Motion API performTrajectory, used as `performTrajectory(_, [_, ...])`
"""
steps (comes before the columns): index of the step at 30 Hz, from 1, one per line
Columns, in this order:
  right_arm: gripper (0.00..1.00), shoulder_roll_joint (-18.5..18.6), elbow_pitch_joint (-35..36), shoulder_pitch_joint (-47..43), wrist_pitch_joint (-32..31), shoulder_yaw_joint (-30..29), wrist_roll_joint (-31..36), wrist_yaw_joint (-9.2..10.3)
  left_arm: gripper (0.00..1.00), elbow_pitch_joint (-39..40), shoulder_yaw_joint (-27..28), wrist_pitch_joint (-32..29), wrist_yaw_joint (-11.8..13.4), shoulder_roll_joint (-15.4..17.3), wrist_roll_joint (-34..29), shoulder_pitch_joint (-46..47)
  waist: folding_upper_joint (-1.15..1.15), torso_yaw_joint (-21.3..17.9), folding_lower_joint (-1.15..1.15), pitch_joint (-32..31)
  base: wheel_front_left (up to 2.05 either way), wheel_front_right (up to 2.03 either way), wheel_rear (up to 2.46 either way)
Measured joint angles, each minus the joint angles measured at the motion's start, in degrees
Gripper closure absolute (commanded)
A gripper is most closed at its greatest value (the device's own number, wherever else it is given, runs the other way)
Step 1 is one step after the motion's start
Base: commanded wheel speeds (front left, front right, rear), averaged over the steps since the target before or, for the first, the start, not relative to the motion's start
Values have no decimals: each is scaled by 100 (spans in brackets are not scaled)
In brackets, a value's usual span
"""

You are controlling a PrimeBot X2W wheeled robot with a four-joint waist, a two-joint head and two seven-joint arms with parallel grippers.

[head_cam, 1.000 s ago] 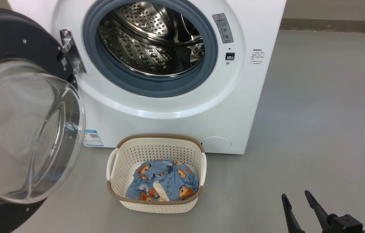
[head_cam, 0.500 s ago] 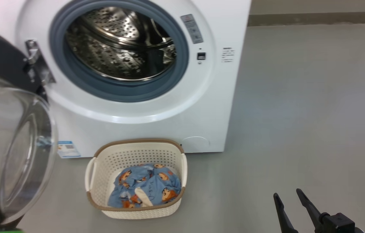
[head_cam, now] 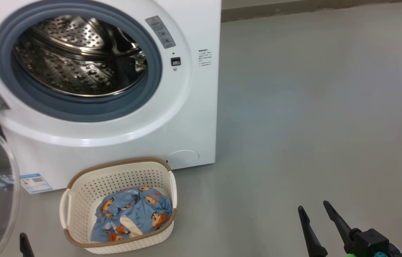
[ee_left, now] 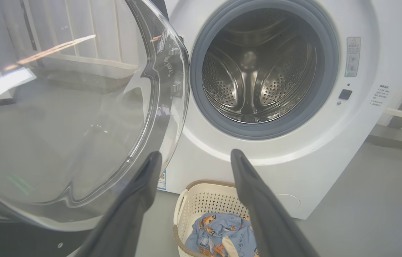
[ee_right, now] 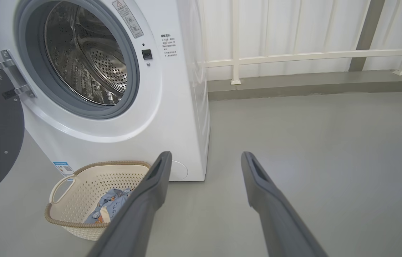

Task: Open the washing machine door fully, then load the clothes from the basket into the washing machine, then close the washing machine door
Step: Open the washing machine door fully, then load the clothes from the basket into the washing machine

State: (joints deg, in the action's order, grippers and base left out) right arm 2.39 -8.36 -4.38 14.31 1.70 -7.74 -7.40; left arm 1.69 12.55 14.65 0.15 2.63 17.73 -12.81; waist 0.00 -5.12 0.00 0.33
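Left claw [ee_left: 193, 157] and right claw [ee_right: 204, 157] both gape empty over the smooth grey floor [ee_right: 329, 142], white barred railing [ee_right: 293, 56] behind.

The left gripper [ee_left: 196, 152] has its two long dark fingers spread wide, with a free gap between them. In the head view its tips stand at the lower left corner and point up. The right gripper [head_cam: 313, 207] is at the lower right. Its fingers point up, lean a little to the left and are also spread wide and empty. The black wrist block [head_cam: 370, 242] sits just under them.
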Motion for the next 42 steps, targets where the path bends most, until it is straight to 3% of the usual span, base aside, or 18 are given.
performTrajectory(7, [0, 1, 27, 0, 0, -63, 2, 0, 0, -126, -43, -1, -38, -9, -33, -27, 0, -98, 0, 79, 0, 0, 0])
performTrajectory(28, [0, 0, 44, 0, 0, -142, 70, 0, 0, -164, -343, -2, 221, -9, -40, -274, 0, 195, 0, 34, 0, 0, 0])
performTrajectory(42, [0, 0, 30, 0, 0, -137, 70, 0, 0, -138, -449, -2, 371, -8, -147, -370, 0, 188, 0, 48, 0, 0, 0])
